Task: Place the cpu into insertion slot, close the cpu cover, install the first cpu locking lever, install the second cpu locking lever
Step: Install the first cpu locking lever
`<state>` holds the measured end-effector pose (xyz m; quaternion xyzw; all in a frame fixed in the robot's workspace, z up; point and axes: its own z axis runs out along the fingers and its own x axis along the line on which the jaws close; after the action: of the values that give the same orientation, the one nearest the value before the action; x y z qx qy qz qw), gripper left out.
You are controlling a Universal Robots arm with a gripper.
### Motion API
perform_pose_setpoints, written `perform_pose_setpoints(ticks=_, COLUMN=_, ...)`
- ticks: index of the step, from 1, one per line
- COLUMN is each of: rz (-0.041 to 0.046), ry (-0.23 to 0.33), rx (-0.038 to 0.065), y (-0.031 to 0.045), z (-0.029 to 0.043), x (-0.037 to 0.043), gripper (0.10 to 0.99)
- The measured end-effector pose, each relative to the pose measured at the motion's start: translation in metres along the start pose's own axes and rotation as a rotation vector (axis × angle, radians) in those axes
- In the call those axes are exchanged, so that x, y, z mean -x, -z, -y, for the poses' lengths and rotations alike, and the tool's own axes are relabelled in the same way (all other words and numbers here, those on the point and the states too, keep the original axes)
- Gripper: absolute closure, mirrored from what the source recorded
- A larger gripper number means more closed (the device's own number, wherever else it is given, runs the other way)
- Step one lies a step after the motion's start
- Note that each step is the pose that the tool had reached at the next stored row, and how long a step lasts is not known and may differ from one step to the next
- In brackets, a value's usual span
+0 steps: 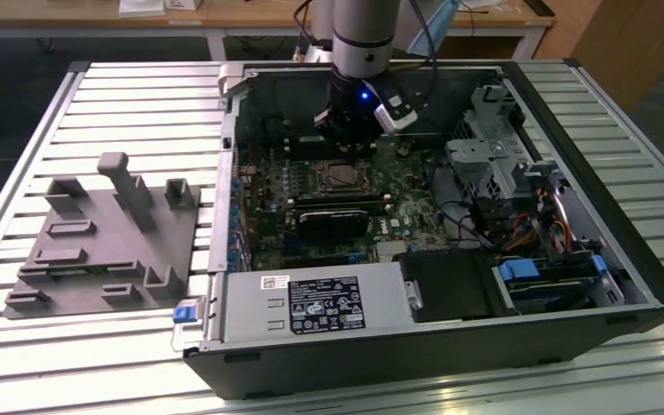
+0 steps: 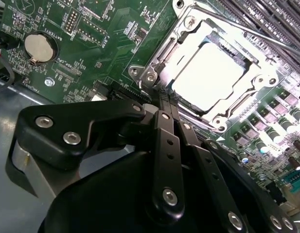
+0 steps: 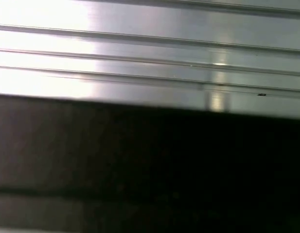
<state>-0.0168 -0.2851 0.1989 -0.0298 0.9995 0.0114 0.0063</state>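
In the exterior view my gripper (image 1: 351, 130) hangs inside the open computer case, just behind the insertion slot (image 1: 338, 177) on the green motherboard. In the second wrist view the cpu (image 2: 213, 73) lies in the slot with its silvery top showing. The cpu cover (image 2: 162, 56) lies flat around it as a metal frame. A thin locking lever (image 2: 247, 30) runs along the socket's far side. My gripper (image 2: 162, 101) is shut with nothing in it. Its black fingertips (image 2: 165, 121) sit close to the corner of the cover.
A black fan card (image 1: 338, 216) lies just in front of the socket. The drive cage (image 1: 488, 156) and cables stand at the exterior view's right, the power supply (image 1: 309, 303) at the front. A grey fixture (image 1: 107, 242) sits on the slatted table. A coin battery (image 2: 39, 47) is nearby.
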Motion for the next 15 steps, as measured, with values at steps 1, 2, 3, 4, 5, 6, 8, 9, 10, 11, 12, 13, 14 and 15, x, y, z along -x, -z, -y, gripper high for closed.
perform_pose_setpoints(ticks=1, rz=-0.0002, ry=0.0, rx=-0.002, y=-0.0002, z=-0.0001, x=0.0, gripper=0.98)
perform_pose_setpoints(ticks=2, rz=-0.0004, ry=0.0, rx=-0.003, y=-0.0004, z=-0.0002, x=0.0, gripper=0.98)
perform_pose_setpoints(ticks=3, rz=-0.0004, ry=0.0, rx=-0.003, y=-0.0007, z=-0.0004, x=0.0, gripper=0.98)
perform_pose_setpoints(ticks=4, rz=-0.0003, ry=0.0, rx=-0.003, y=-0.001, z=-0.0007, x=0.0, gripper=0.98)
perform_pose_setpoints(ticks=5, rz=-0.0002, ry=0.0, rx=-0.003, y=-0.0014, z=-0.0011, x=0.0, gripper=0.98)
perform_pose_setpoints(ticks=6, rz=-0.0002, ry=0.0, rx=-0.003, y=-0.0018, z=-0.0014, x=0.0001, gripper=0.98)
perform_pose_setpoints(ticks=8, rz=-0.0002, ry=0.001, rx=0.0, y=-0.0021, z=-0.0016, x=0.0001, gripper=0.98)
perform_pose_setpoints(ticks=9, rz=0.0, ry=0.001, rx=0.003, y=-0.0022, z=-0.0017, x=0.0001, gripper=0.98)
perform_pose_setpoints(ticks=10, rz=0.0002, ry=0.001, rx=0.006, y=-0.0023, z=-0.0019, x=0.0001, gripper=0.98)
perform_pose_setpoints(ticks=11, rz=0.0006, ry=0.002, rx=0.009, y=-0.0025, z=-0.0021, x=0.0001, gripper=0.98)
perform_pose_setpoints(ticks=12, rz=0.0008, ry=0.002, rx=0.012, y=-0.0024, z=-0.0022, x=0.0001, gripper=0.98)
perform_pose_setpoints(ticks=13, rz=0.001, ry=0.003, rx=0.015, y=-0.0025, z=-0.0023, x=0.0002, gripper=0.98)
perform_pose_setpoints(ticks=14, rz=0.0013, ry=0.003, rx=0.015, y=-0.0023, z=-0.0023, x=0.0002, gripper=0.98)
perform_pose_setpoints(ticks=15, rz=0.0016, ry=0.003, rx=0.016, y=-0.0014, z=-0.0024, x=0.0002, gripper=0.98)
